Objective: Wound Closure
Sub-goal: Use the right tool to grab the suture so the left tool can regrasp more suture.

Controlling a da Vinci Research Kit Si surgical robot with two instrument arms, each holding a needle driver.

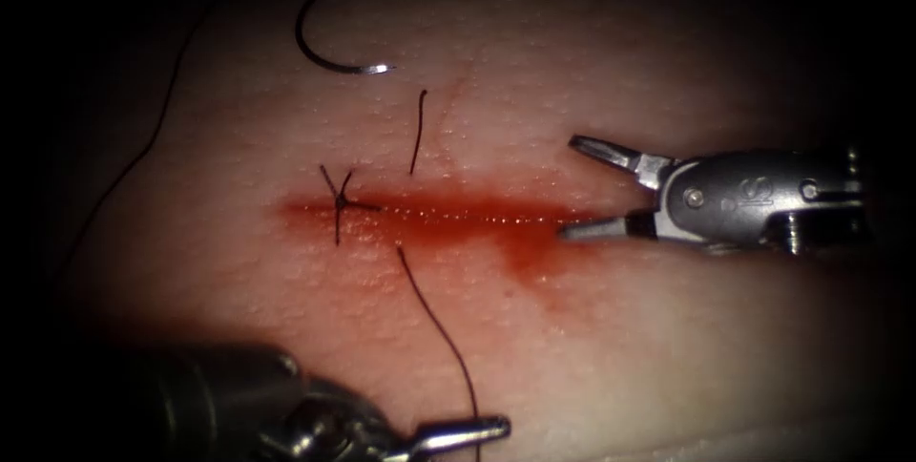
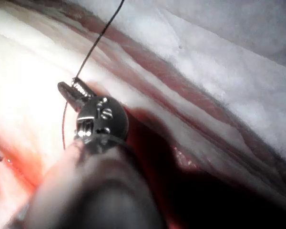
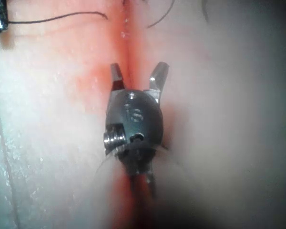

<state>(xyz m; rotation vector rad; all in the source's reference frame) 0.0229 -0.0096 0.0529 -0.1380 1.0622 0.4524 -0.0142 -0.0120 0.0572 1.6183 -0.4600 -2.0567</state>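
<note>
The cut (image 1: 448, 214) runs across the tissue (image 1: 611, 347), wet with red fluid. A tied knot (image 1: 339, 202) sits at its left end. The curved needle (image 1: 329, 59) lies free on the tissue beyond the cut, held by neither tool and not in the tissue. A short thread tail (image 1: 418, 133) stands on the far side of the cut. On the near side, thread (image 1: 439, 328) leaves the tissue and runs down to my left tool (image 1: 458, 435), whose jaws (image 2: 71, 90) are shut on it. My right tool (image 1: 570, 187) is open at the cut's right end, holding nothing (image 3: 138, 69).
Thread trailing from the needle's back end (image 1: 143, 157) sweeps down the far left of the tissue into the dark. Red fluid (image 1: 534, 257) spreads below the cut near the right tool. The tissue's layered side edge (image 2: 190, 109) lies beside the left tool.
</note>
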